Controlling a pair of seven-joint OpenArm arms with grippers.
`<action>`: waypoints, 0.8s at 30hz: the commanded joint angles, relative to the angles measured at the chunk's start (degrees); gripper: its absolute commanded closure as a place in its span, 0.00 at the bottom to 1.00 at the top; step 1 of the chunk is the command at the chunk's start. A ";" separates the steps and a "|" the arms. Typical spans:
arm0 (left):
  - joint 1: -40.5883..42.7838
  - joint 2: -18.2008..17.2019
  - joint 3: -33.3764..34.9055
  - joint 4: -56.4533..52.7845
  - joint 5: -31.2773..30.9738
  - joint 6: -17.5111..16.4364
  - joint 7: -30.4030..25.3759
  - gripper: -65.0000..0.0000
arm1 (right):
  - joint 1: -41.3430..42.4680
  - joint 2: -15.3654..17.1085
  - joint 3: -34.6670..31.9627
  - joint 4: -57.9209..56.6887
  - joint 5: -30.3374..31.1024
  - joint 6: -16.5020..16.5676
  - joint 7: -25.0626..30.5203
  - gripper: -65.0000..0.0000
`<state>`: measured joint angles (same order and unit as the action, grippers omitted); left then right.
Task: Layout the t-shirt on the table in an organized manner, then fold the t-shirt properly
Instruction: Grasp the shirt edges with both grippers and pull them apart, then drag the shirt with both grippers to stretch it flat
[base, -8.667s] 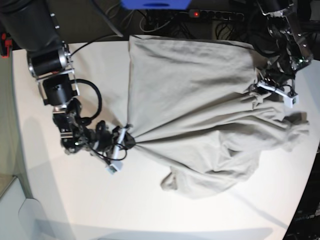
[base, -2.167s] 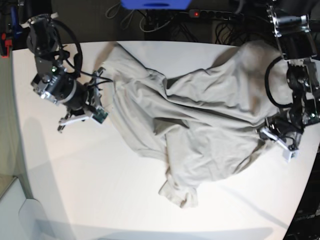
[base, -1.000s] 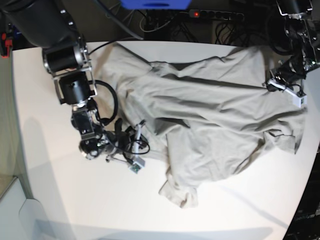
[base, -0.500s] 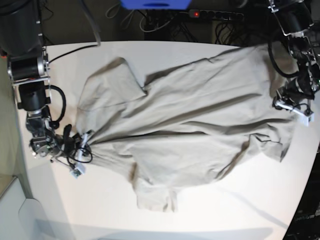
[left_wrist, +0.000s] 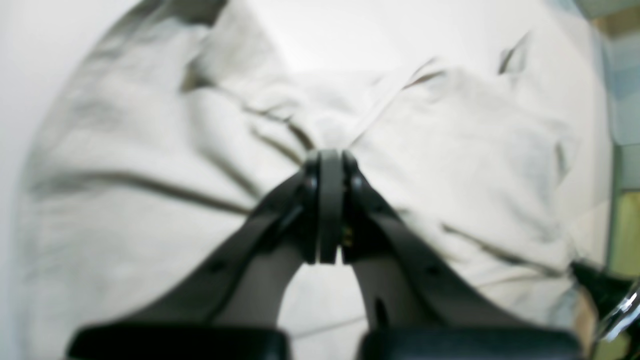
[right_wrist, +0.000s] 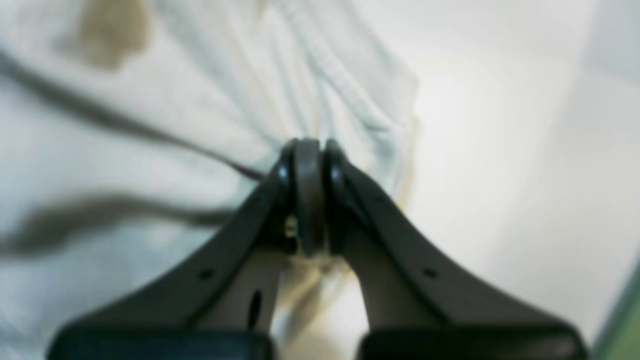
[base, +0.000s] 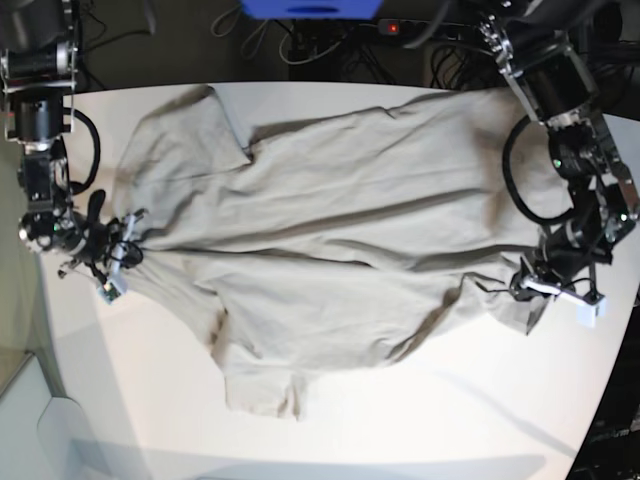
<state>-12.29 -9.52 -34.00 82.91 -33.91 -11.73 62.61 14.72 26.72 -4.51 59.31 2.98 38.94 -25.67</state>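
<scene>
Bare table (base: 400, 420) lies open below the spread t-shirt (base: 350, 240).

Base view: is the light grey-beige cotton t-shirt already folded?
No, the light grey-beige cotton t-shirt lies stretched out and wrinkled across the white table, unfolded.

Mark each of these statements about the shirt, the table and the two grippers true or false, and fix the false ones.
1. Both grippers are shut on the t-shirt. True: the left gripper and right gripper each pinch cloth.
2. The shirt is folded into a neat rectangle. False: it lies spread out and wrinkled, unfolded.
3. The shirt stretches between the two grippers across the table. True.
4. The left gripper hangs open above bare tabletop. False: its jaws are closed on fabric.
5. A red light glows on the power strip beyond the table. True.
</scene>
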 joint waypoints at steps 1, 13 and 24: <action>-2.25 -0.46 0.37 -0.15 -0.95 0.17 -0.85 1.00 | -2.63 0.75 -0.28 2.80 -3.03 1.06 -5.93 0.98; -8.50 0.07 18.66 -19.05 6.79 0.25 -14.04 1.00 | -13.01 -0.21 9.83 32.25 -3.03 1.06 -15.08 0.98; -13.60 -2.04 19.54 -35.84 7.49 0.25 -30.21 1.00 | -16.17 -0.57 9.83 32.25 -3.03 1.06 -14.64 0.98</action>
<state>-24.10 -10.46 -14.31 46.17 -26.15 -11.60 33.52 -1.89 25.50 4.97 90.80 -0.14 40.18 -40.64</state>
